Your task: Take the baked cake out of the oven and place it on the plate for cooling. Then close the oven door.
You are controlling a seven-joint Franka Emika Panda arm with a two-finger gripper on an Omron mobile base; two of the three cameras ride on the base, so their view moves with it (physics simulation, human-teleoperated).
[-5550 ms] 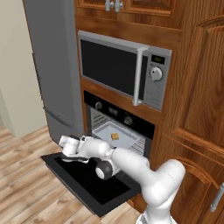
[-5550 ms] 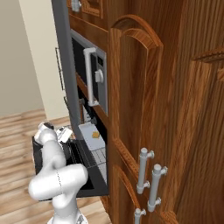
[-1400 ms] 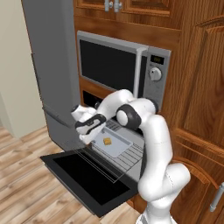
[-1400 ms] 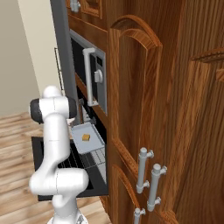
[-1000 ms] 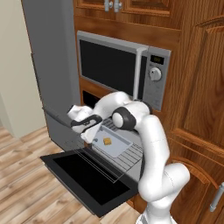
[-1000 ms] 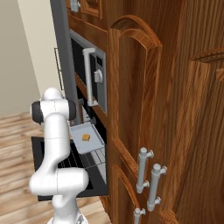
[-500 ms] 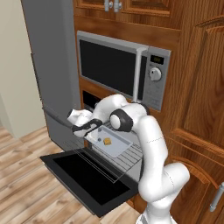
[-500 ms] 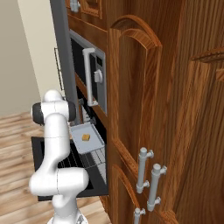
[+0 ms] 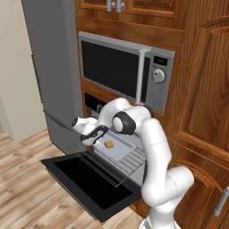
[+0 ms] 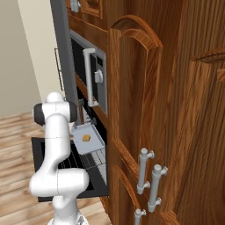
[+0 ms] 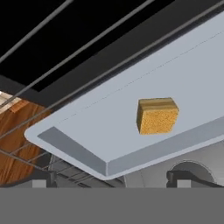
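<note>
Leftward since earlier, the open-jawed gripper [image 9: 95,134] hovers by the cake [image 9: 108,144] above the oven tray.

Floor: we see pale wood planks [image 9: 27,179] running under the units.
Wall: plain cream wall [image 9: 13,67] at far left.
Cabinets: we count reddish-brown wood doors [image 10: 140,88] with arched panels (silver bar handles [image 10: 149,178] low down).
Fridge: tall grey fridge [image 9: 51,67] beside the cabinetry.
Microwave: silver-framed microwave [image 9: 120,69] set into the wood.
</note>
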